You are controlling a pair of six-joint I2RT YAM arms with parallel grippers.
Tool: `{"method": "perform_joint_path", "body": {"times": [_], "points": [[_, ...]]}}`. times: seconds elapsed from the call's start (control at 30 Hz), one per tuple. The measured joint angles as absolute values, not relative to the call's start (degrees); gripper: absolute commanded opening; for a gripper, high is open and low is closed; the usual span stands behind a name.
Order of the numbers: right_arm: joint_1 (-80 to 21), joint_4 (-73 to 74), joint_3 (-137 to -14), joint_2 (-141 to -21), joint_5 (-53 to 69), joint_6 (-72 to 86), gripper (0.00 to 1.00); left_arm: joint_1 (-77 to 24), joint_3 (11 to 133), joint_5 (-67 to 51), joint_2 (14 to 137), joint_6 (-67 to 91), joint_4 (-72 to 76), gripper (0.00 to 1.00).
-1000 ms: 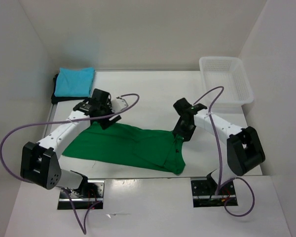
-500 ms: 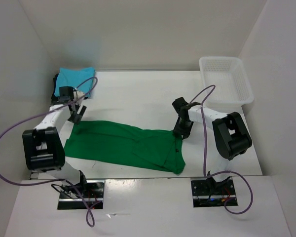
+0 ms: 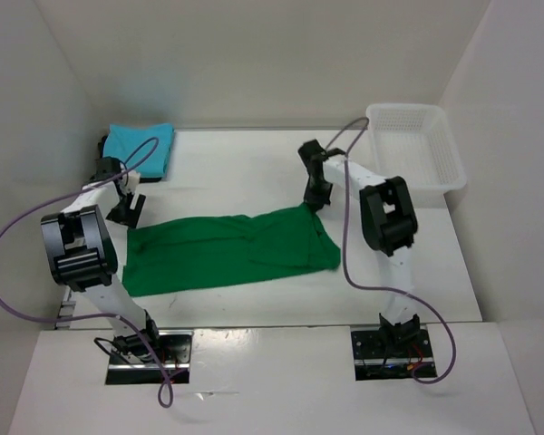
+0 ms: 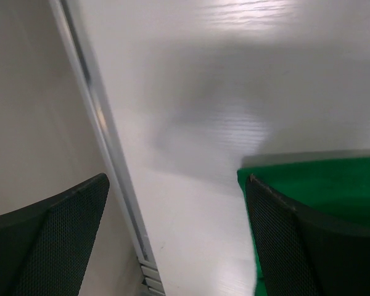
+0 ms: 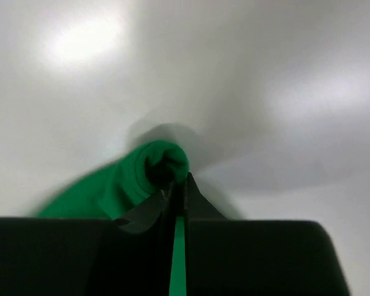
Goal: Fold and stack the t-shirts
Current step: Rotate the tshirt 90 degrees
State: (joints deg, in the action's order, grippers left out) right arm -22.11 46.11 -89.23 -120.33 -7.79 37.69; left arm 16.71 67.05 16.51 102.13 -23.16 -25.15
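1. Your green shirt (image 3: 227, 254) lies spread flat across the middle of the table (image 3: 254, 172), long side running left to right.
2. Your left gripper (image 3: 127, 210) hovers at the shirt's far left corner, jaws wide apart, holding nothing.
3. Your right gripper (image 3: 315, 201) sits at the far right corner, jaws together, pinching a bunched bit of green cloth.
4. In the far left corner, the blue shirt (image 3: 138, 149) lies folded on the black shirt (image 3: 102, 143).
5. The basket (image 3: 403, 108) stands in the table's far right corner, well apart from the shirts.
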Motion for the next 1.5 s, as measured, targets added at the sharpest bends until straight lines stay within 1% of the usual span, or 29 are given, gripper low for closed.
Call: {"method": "perform_joint_path", "body": {"times": [0.03, 0.07, 0.13, 0.17, 0.23, 0.27, 0.3, 0.37, 0.5, 0.57, 0.63, 0.67, 0.73, 0.77, 0.8, 0.83, 0.9, 0.97, 1.07, 1.1, 1.13, 1.27, 1.33, 1.37, 1.43, 1.5], "points": [[-22.0, 47.7, -96.6, -124.8, -9.0, 36.8, 0.53, 17.5, 67.6, 16.4, 102.1, -23.2, -25.6, 0.98], [-22.0, 48.3, -104.8, -129.5, -10.1, 36.1, 0.70, 18.2, 68.1, 16.3, 101.8, -23.5, -26.2, 0.98], [-22.0, 50.1, -123.3, -140.1, -13.4, 33.8, 0.97, 19.5, 68.8, 15.9, 101.2, -23.8, -27.1, 0.99], [-22.0, 52.2, -133.7, -145.9, -14.9, 32.6, 1.00, 20.0, 68.9, 15.7, 100.5, -23.9, -27.5, 0.99], [-22.1, 56.5, -153.1, -155.0, -16.6, 31.2, 1.00, 20.3, 68.9, 14.8, 99.3, -23.9, -28.6, 0.99], [-21.8, 57.5, -157.9, -156.8, -16.6, 30.6, 1.00, 20.3, 68.9, 14.2, 98.7, -23.9, -29.0, 0.99], [-21.8, 59.5, -159.9, -156.9, -17.0, 30.4, 1.00, 20.3, 68.9, 13.7, 98.5, -23.9, -29.3, 0.99], [-21.6, 62.7, -160.7, -154.1, -18.9, 29.9, 1.00, 20.2, 68.8, 12.7, 98.5, -23.7, -29.6, 0.99], [-21.1, 64.4, -149.7, -142.1, -21.8, 28.5, 1.00, 20.1, 67.4, 10.9, 98.5, -23.7, -29.5, 0.99], [-21.1, 64.4, -141.2, -134.8, -21.9, 28.1, 0.87, 20.1, 66.2, 10.3, 98.5, -23.7, -29.5, 0.99], [-21.0, 61.1, -129.0, -126.5, -21.5, 27.4, 0.74, 20.1, 64.7, 9.9, 98.6, -23.8, -29.3, 0.99], [-21.0, 59.5, -123.0, -122.9, -20.9, 27.4, 0.58, 20.1, 64.0, 9.8, 98.7, -23.9, -29.1, 0.99], [-20.6, 57.5, -112.9, -117.8, -19.3, 27.8, 0.41, 20.1, 62.7, 9.5, 98.7, -24.0, -28.9, 0.99], [-20.6, 56.4, -108.8, -116.3, -18.3, 28.4, 0.26, 20.1, 62.0, 9.4, 98.7, -24.1, -28.8, 0.99], [-20.5, 55.4, -105.1, -115.5, -17.1, 28.7, 0.20, 20.1, 61.6, 9.2, 98.7, -24.1, -28.8, 0.99], [-20.3, 54.2, -101.7, -115.3, -16.1, 29.3, 0.17, 20.1, 61.4, 9.0, 98.7, -24.1, -28.9, 0.99], [-19.9, 51.7, -95.6, -115.7, -13.6, 30.2, 0.15, 20.1, 61.4, 8.8, 98.8, -24.1, -28.6, 0.99], [-19.3, 51.0, -92.1, -116.8, -11.5, 30.6, 0.15, 20.1, 61.4, 8.5, 98.8, -24.1, -28.7, 0.99], [-18.8, 49.4, -91.2, -117.9, -9.4, 31.1, 0.25, 20.1, 61.4, 8.0, 98.8, -24.3, -29.2, 0.99], [-18.7, 48.5, -91.2, -118.0, -8.9, 31.3, 0.32, 20.1, 61.4, 7.9, 98.8, -24.3, -29.3, 0.99], [-18.7, 47.6, -91.2, -118.0, -8.5, 31.5, 0.33, 20.1, 61.3, 7.8, 98.8, -24.3, -29.2, 0.99], [-18.3, 44.1, -91.2, -119.1, -6.9, 31.7, 0.33, 20.1, 60.6, 7.0, 98.6, -24.6, -29.3, 0.99], [-18.1, 43.4, -92.2, -121.2, -5.8, 31.7, 0.29, 20.0, 60.6, 6.6, 98.6, -25.1, -29.3, 0.99], [-17.8, 43.0, -93.2, -122.8, -5.2, 31.6, 0.29, 19.9, 60.6, 6.5, 98.6, -25.1, -29.4, 0.99], [-16.9, 43.1, -97.3, -125.4, -4.1, 31.9, 0.25, 19.9, 60.6, 6.2, 98.6, -25.1, -29.7, 0.99], [-16.0, 43.6, -103.5, -129.3, -3.4, 31.9, 0.24, 19.9, 60.7, 6.0, 98.6, -25.1, -30.1, 0.99]]}}
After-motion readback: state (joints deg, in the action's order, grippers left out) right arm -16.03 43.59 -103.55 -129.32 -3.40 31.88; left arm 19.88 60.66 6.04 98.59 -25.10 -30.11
